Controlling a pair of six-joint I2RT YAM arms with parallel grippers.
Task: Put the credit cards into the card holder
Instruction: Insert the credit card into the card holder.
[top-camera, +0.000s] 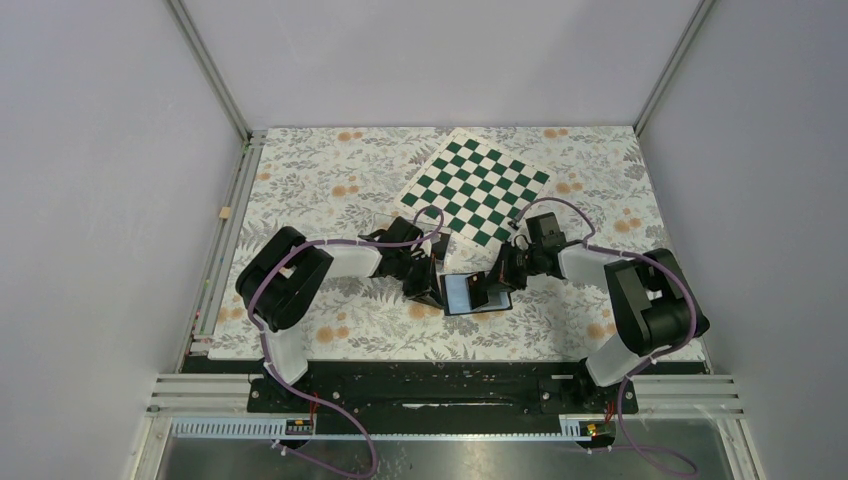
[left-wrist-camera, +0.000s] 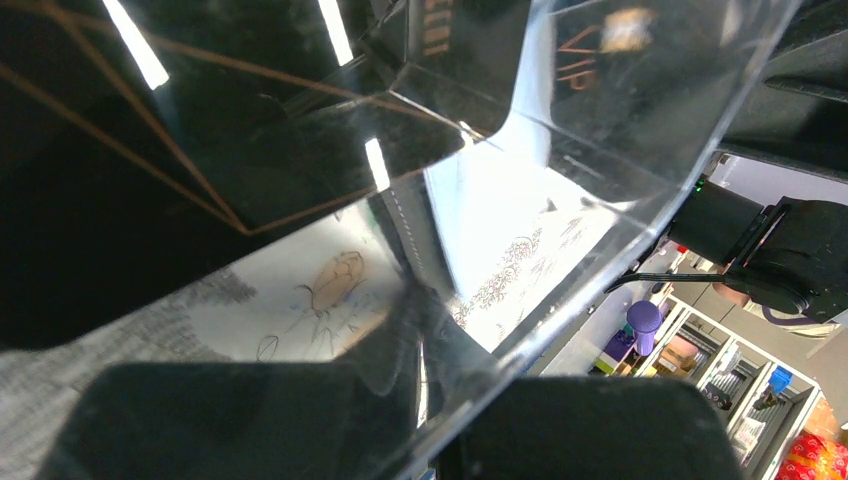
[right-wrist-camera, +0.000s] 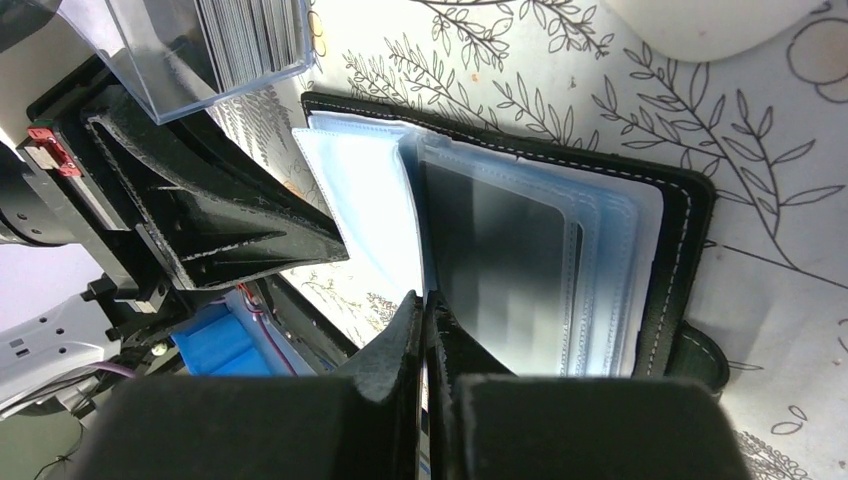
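Top external: flowered cloth (top-camera: 320, 170), card holder (top-camera: 478, 293) open near its front. Clear box (right-wrist-camera: 150, 70) just beside left claw (right-wrist-camera: 335, 250), pinched shut. Dark card (right-wrist-camera: 500, 270) in a sleeve; right claw (right-wrist-camera: 425, 305) closed narrow at its edge (card or sleeve, can't tell). Best pushed flat, straight along the sleeve.

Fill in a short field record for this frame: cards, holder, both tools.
card holder: open on the table, clear sleeves showing
dark card: inside one sleeve
other cards: stacked in the clear box
left tool: shut at the holder's left edge
right tool: shut, tips at the sleeves' edge; whether it pinches one is unclear
checkered board: behind both arms, untouched
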